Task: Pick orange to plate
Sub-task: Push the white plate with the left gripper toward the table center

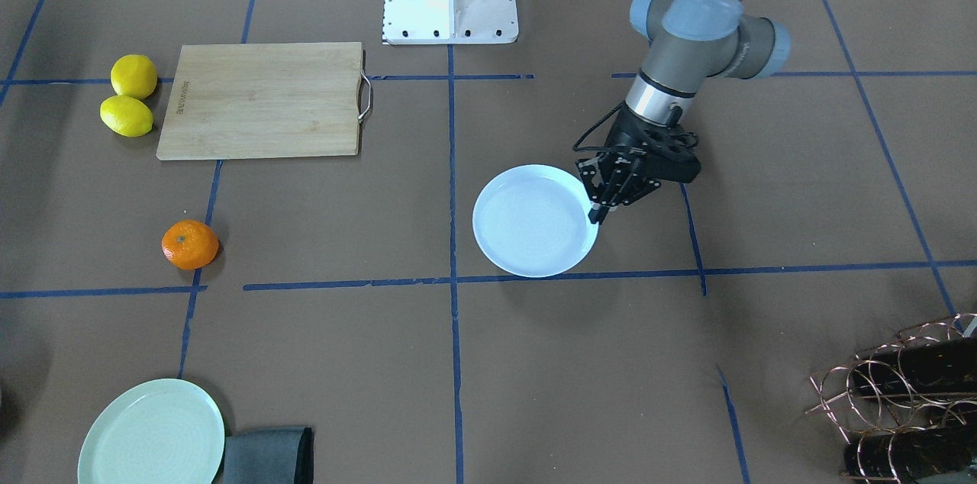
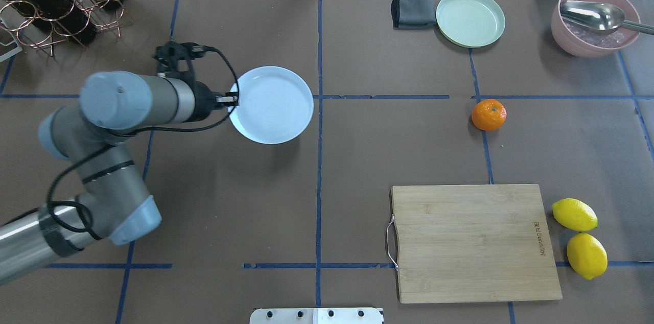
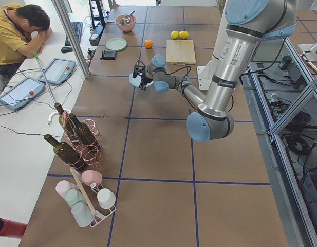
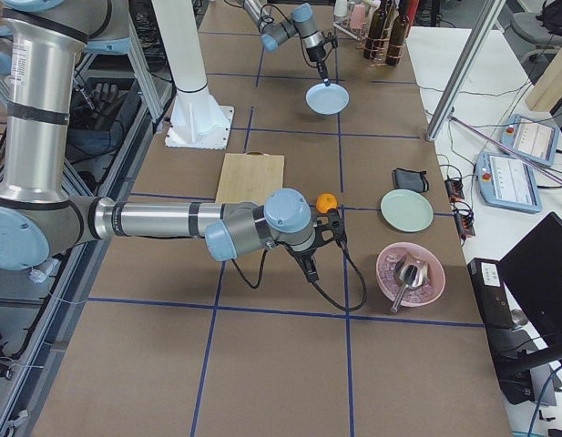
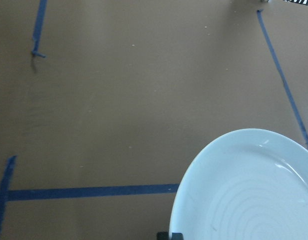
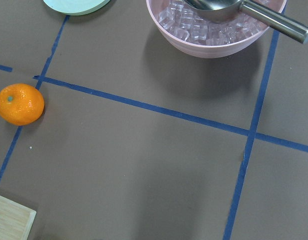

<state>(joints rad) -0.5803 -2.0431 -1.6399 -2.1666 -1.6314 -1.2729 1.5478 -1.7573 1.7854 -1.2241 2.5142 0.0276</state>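
The orange [image 2: 489, 115] sits alone on the brown table beside a blue tape line, and it also shows at the left of the right wrist view [image 6: 20, 103]. Far from it the pale bluish-white plate [image 2: 271, 104] is held up in the air, empty. My left gripper [image 2: 228, 100] is shut on the plate's rim on the side away from the orange; one fingertip [image 5: 169, 235] shows at the rim in the left wrist view. My right gripper [image 4: 311, 266] hangs above the table a little short of the orange [image 4: 327, 201]; I cannot tell whether it is open or shut.
A wooden cutting board [image 2: 475, 242] lies near the robot's base, with two lemons [image 2: 580, 229] beside it. At the far edge stand a pale green plate [image 2: 470, 18], a grey cloth [image 2: 411, 8] and a pink bowl [image 2: 592, 20] with ice and a spoon. A wine rack [image 2: 56, 2] fills the far left corner.
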